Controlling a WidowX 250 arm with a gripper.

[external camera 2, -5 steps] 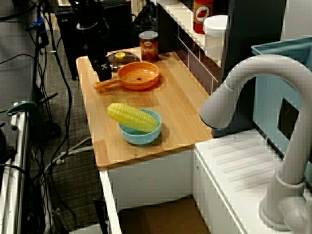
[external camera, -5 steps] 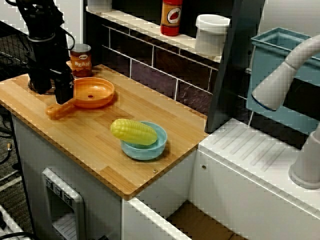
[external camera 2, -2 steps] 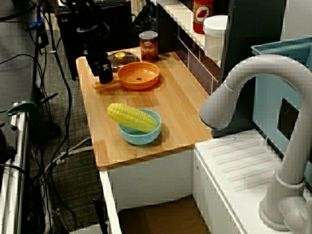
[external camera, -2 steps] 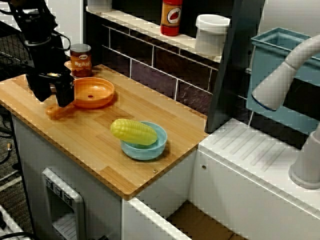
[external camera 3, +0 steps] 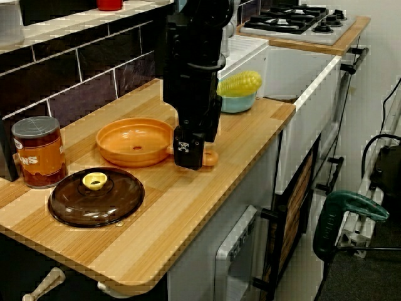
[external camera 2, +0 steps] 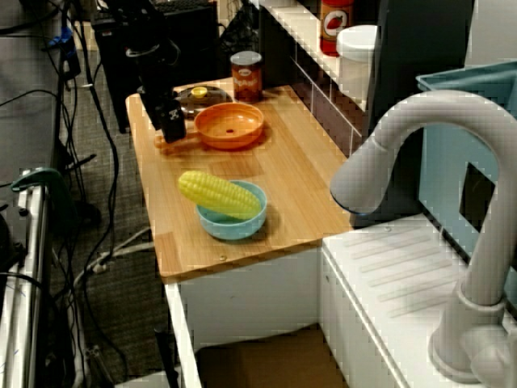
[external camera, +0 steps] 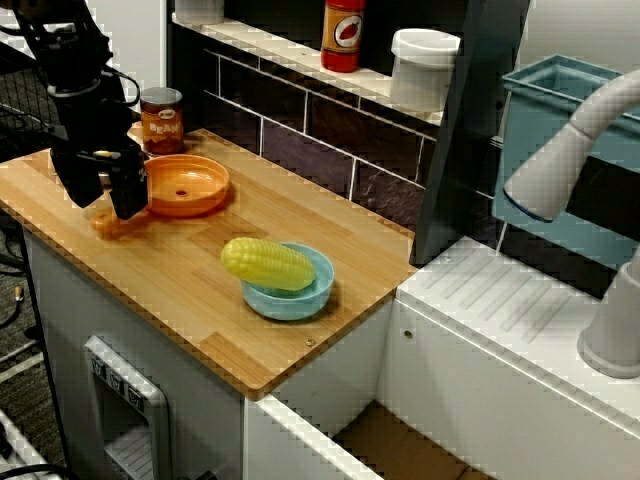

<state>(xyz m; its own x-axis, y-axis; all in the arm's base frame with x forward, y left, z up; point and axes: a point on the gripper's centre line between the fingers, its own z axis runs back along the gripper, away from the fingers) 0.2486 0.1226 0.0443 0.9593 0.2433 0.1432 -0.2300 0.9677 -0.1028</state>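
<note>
We see the black gripper (external camera: 103, 203) low over the wooden desk (external camera: 200, 292), fingers spread and empty. It covers most of the handle of the round orange plastic pan (external camera: 187, 184) just beside it, so any contact is hidden from us. Well beyond, a yellow corn cob (external camera: 267, 263) lies in a light-blue bowl (external camera: 292, 302).

The gripper (external camera 3: 189, 162) looks like matt black plastic, the orange pan (external camera 3: 135, 141) is smooth plastic with a soft sheen, and the counter (external camera 3: 163, 213) is pale wood with visible grain and a satin finish. The brown lid (external camera 3: 94, 199) is glossy, the can (external camera 3: 37, 153) has a dull metal top and a printed label, and the corn (external camera: 268, 263) and blue bowl (external camera: 300, 297) look like shiny moulded plastic.
</note>
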